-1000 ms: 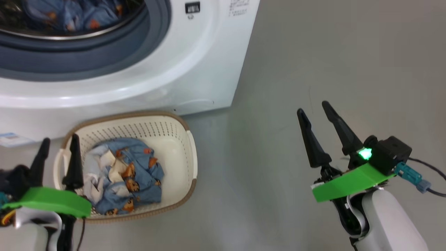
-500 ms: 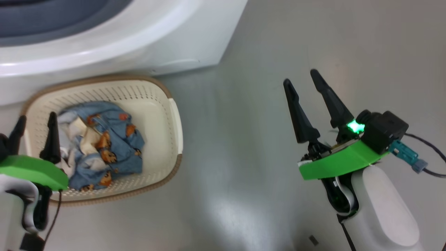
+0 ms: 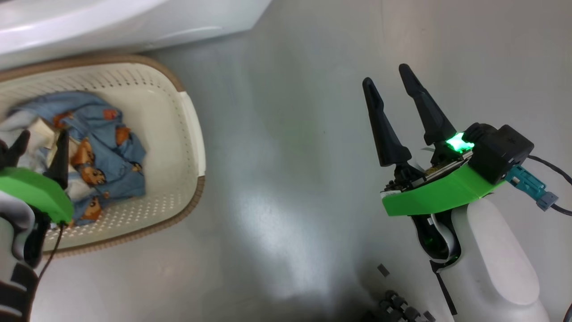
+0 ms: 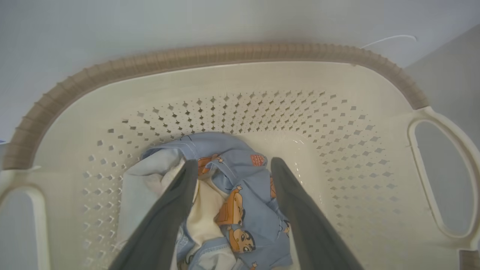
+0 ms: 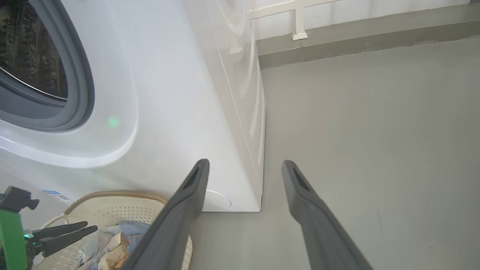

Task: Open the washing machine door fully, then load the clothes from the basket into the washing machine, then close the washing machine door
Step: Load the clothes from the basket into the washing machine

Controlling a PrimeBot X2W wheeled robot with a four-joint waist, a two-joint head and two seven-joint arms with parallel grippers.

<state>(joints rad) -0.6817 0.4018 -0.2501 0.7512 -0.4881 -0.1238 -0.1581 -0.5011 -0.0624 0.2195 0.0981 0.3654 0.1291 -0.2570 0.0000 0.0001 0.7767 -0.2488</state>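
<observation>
The cream basket [image 3: 187, 134] with its brown rim stands on the floor against the white washing machine [image 3: 111, 18]. Light blue clothes [image 3: 107, 147] printed with orange figures lie crumpled in it. My left gripper [image 3: 44, 134] hangs open just over the clothes. In the left wrist view its fingers [image 4: 234, 163] straddle the clothes [image 4: 225, 150] inside the basket [image 4: 262, 112] with nothing gripped. My right gripper [image 3: 385, 75] is open and empty above bare floor, well to the basket's right. The right wrist view shows the washing machine [image 5: 168, 112] with its drum opening. The washing machine door is out of view.
Grey floor [image 3: 277, 156] stretches between the basket and my right arm. A low wall ledge [image 5: 356, 41] runs behind the machine. Dark parts of my base [image 3: 393, 306] show at the bottom edge. A cable [image 3: 554, 172] trails from my right wrist.
The head camera has tilted down, so the machine's opening slid out at the top. My left gripper has moved down toward the clothes. Both grippers stay open.
</observation>
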